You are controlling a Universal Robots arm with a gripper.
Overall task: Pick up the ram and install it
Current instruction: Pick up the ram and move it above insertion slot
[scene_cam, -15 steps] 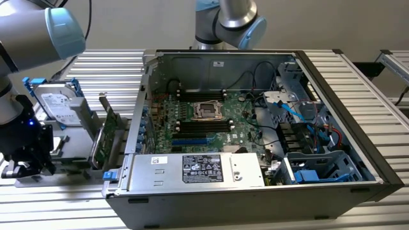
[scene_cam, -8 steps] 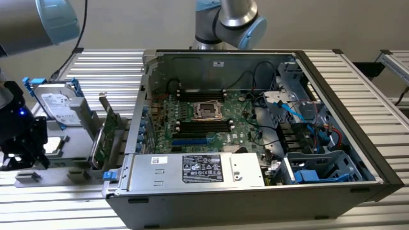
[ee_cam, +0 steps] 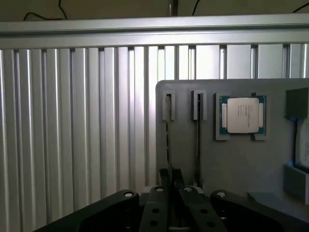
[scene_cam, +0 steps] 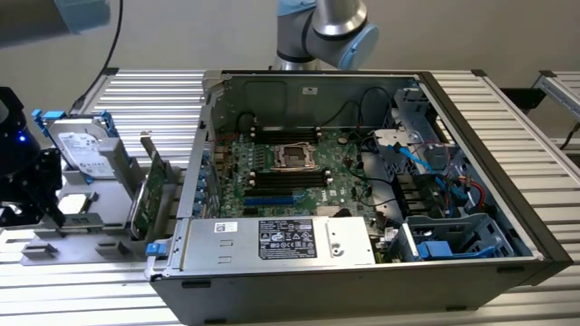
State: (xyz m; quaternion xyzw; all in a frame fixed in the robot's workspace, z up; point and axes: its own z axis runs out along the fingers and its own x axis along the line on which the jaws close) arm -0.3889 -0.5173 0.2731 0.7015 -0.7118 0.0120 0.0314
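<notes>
- Gripper [ee_cam: 170, 177] low over grey parts tray [ee_cam: 231, 164]. Fingers [ee_cam: 178, 180] are drawn almost together, with a mere slit between them, closed on the middle of the ram [ee_cam: 167, 140].
- Wrist view shows the ram edge-on, a thin line running straight out ahead of the fingertips. Its far end is held above a notch of the tray, so it is already lifted clear.
- Second stick [ee_cam: 198, 145] just beside the fingers, parallel to the ram, in its own notch, untouched.
- Processor chip [ee_cam: 241, 115] lies flat in a tray recess, ahead of the fingers and out past the second stick.
- Slatted aluminium table [ee_cam: 72, 125] carries the tray and spreads away on the fingers' other side.
- Exterior view gives the wider layout. An open computer case [scene_cam: 363, 292] lies on its side on the same table, well apart from the fingers.
- Inside the case is the motherboard [scene_cam: 281, 170], with black memory slots [scene_cam: 290, 178] flanking the processor socket [scene_cam: 295, 155].
- Exterior view also shows the black wrist body [scene_cam: 23, 163] down at the tray. A hard drive [scene_cam: 81, 146] and a green expansion card [scene_cam: 149, 193] stand upright between the fingers and the case.
- Arm [scene_cam: 331, 27] rises behind the case's far wall.
</notes>
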